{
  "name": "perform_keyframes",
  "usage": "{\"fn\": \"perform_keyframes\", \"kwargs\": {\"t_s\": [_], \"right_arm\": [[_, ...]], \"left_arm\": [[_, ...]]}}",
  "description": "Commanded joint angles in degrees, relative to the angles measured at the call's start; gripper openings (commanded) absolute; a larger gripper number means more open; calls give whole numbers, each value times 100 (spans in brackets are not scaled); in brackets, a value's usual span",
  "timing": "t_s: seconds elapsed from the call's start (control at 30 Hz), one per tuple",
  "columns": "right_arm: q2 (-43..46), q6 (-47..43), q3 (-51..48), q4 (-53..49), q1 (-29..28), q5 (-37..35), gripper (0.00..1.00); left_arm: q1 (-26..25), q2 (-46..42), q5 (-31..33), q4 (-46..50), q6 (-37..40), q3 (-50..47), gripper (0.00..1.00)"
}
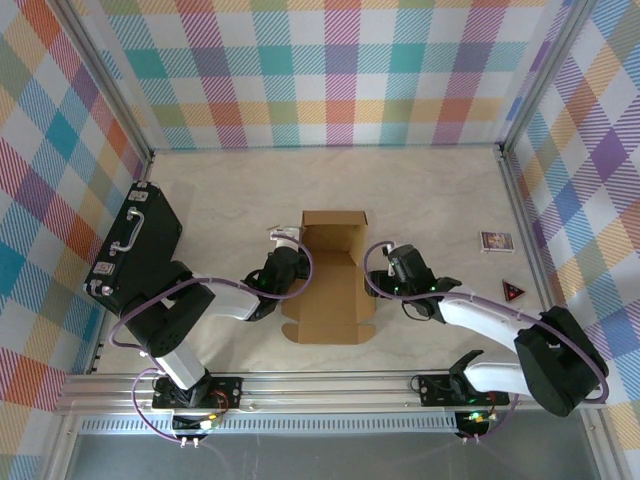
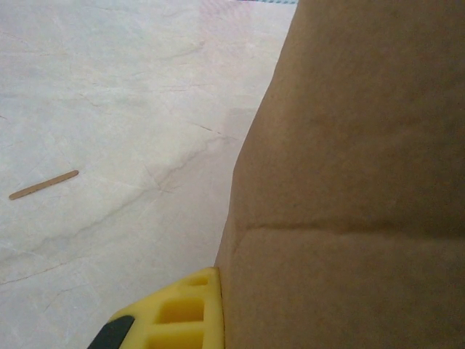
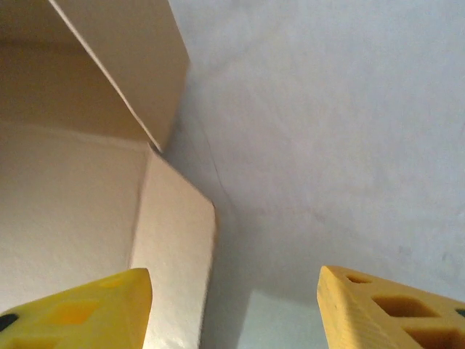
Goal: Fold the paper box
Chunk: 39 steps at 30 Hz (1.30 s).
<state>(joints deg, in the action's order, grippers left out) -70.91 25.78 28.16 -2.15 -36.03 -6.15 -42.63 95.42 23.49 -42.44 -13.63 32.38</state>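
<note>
Seen from above, the left end effector (image 1: 284,267), left of centre, is pinched shut on the left side panel of the paper box (image 1: 330,295). The brown cardboard box sits half-formed at centre. Just right of it, the right end effector (image 1: 386,262) is moving, fingers apart. The side walls seem to be going up; next, the right wall likely needs folding in. The worktop (image 1: 430,190) is pale and marbled, and the plaid walls (image 1: 320,70) are pastel.

Both arms reach inward, left claw (image 1: 292,262) clamped tight, right claw (image 3: 236,275) spread apart.
</note>
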Motion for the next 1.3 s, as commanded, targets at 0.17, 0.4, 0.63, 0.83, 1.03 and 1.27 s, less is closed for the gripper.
{"fn": "perform_keyframes", "kwargs": {"t_s": [0.17,0.4,0.63,0.83,1.03,1.27], "right_arm": [[-573,446,67,-64,-9,896,56],[-719,636,246,232,-125,1599,45],[-408,672,408,75,-306,1550,35],[-702,340,824,-514,-430,1234,23],[-1070,143,1102,-395,-771,1181,22],[-1486,63,1208,-256,-948,1118,22]], "left_arm": [[-43,60,-23,-279,27,-59,0],[-44,126,-10,-274,-35,-48,0],[-52,150,-23,-257,-68,-30,0],[-92,170,52,-177,-69,31,0],[-163,175,48,-128,-79,90,0],[-283,214,91,-52,-69,198,0]]}}
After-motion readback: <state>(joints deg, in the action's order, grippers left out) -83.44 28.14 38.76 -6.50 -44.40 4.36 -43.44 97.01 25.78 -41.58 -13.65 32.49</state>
